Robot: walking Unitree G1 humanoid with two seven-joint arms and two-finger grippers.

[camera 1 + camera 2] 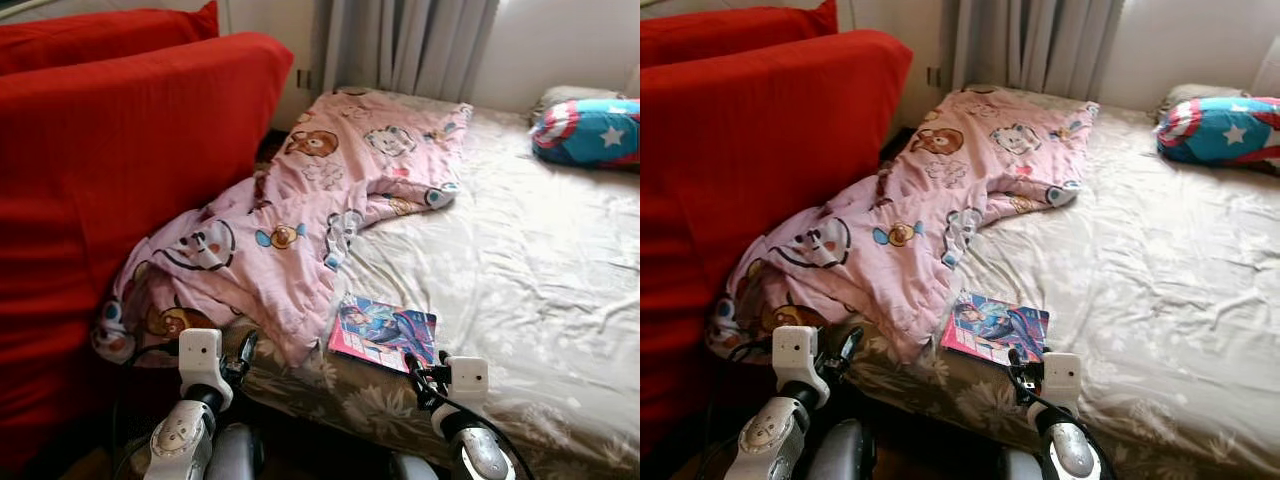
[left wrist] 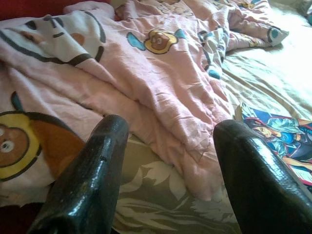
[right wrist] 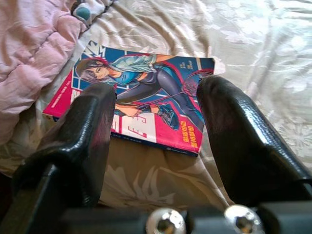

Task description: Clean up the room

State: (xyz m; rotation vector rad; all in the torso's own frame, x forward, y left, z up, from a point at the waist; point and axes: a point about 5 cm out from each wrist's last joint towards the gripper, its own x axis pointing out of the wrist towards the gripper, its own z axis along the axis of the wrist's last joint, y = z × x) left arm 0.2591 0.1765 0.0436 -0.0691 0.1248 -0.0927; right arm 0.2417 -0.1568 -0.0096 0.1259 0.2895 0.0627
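Observation:
A colourful comic book (image 1: 383,332) lies flat on the beige floral bedsheet (image 1: 520,270) near the bed's front edge. A crumpled pink cartoon blanket (image 1: 300,220) sprawls over the bed's left side, from the far corner down over the front edge beside the book (image 3: 141,97). My right gripper (image 3: 156,119) hovers open just in front of the book, its fingers spread to less than the book's width. My left gripper (image 2: 168,165) is open too, low at the bed's edge, facing the blanket's (image 2: 146,73) hanging corner. Neither holds anything.
A red sofa (image 1: 110,190) presses against the bed's left side. A blue, red and white star pillow (image 1: 590,132) lies at the far right of the bed. Grey curtains (image 1: 410,45) hang behind, along with a white wall.

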